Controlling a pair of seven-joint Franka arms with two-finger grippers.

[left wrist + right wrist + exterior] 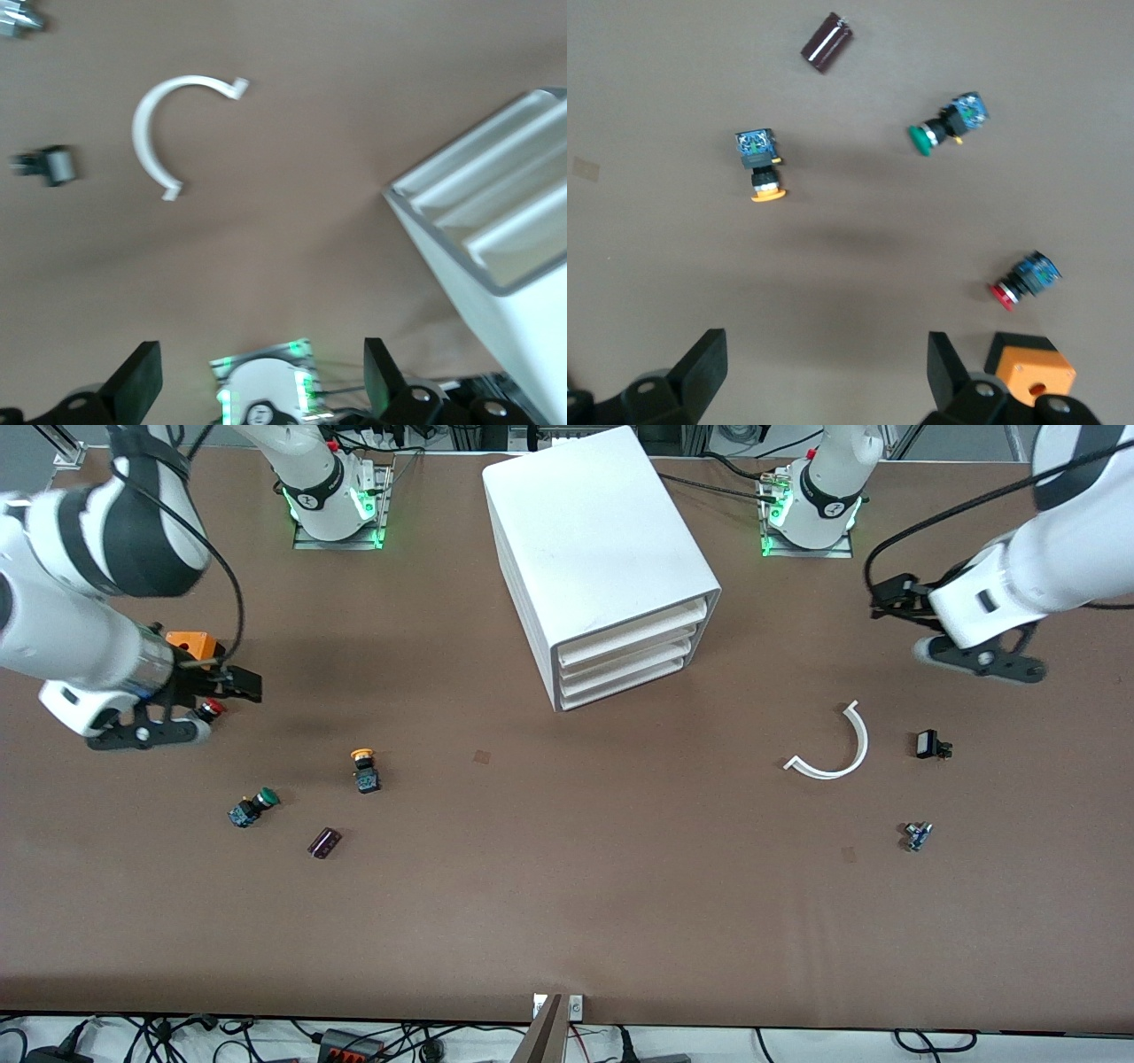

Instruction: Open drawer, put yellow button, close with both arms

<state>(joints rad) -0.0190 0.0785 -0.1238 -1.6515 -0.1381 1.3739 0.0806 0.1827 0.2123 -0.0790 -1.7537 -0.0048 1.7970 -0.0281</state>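
White four-drawer cabinet [602,558] sits mid-table near the arm bases, its drawer fronts angled toward about 5 o'clock. All four drawers pushed in; the top drawer [631,631] is shut, and I can't see contents in any of them.

Right gripper [226,684] hangs over the right arm's end of the table, above a red-capped button [210,708] and an orange block [192,644]. Fingers spread wide, holding nothing.

Left gripper [886,598] hangs over the left arm's end of the table, fingers parted, empty.

White curved plastic strip [837,748] lies at about 4 o'clock from the cabinet. Small black part [930,744] just beside it, toward the left arm's end, and a small blue-grey part [917,836] nearer the front camera.

Yellow button [364,769] lies on the bare table at about 8 o'clock from the cabinet, well apart from it, untouched. Green-capped button [252,807] at 8 o'clock from the yellow one; dark purple cylinder [324,842] at about 7 o'clock.
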